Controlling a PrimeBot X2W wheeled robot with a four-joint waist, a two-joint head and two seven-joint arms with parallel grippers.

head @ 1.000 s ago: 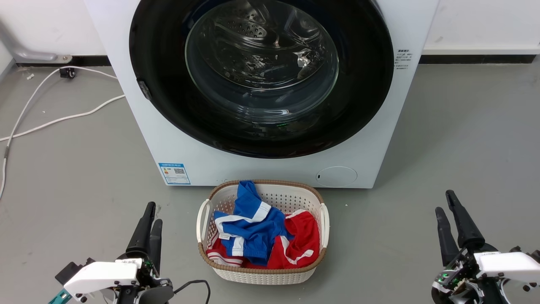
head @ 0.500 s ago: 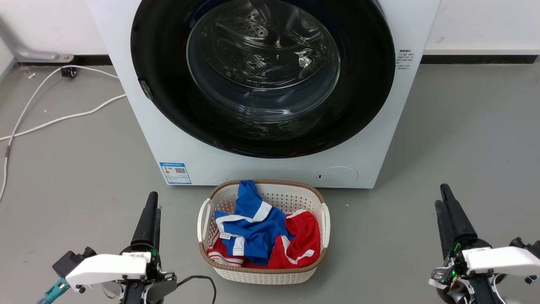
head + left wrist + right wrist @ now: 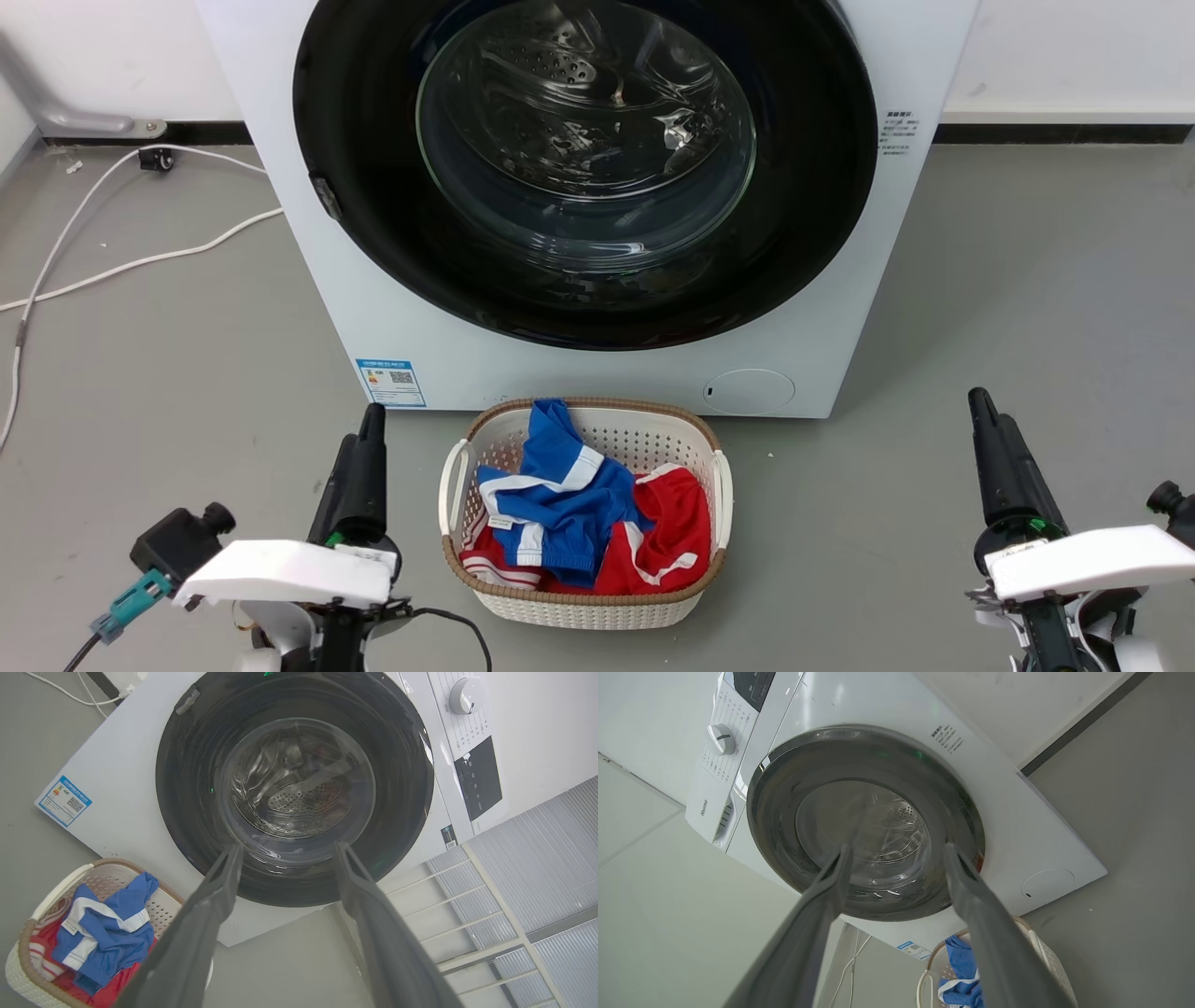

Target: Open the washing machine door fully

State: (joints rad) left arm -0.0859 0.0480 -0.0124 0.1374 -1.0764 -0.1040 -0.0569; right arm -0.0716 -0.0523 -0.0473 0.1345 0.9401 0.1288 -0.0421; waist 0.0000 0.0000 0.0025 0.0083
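Brand word [image 3: 704, 807] on the washing machine [image 3: 1017, 826] control panel reads prob. "Hisense". Blue label [image 3: 391, 383] low on front w/ QR code, txt too small to read. Small black print [image 3: 894, 123] at front's upper corner: not readable.

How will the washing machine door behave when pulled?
The washing machine door looks rigid, likely swinging as one piece. Its glossy black face probably offers little grip; the domed glass centre could be fragile.

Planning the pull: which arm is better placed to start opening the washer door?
Left, probably: the washing machine door is shut, the grey tab on its rim sits on the robot's left, nearer the open left gripper than the right gripper.
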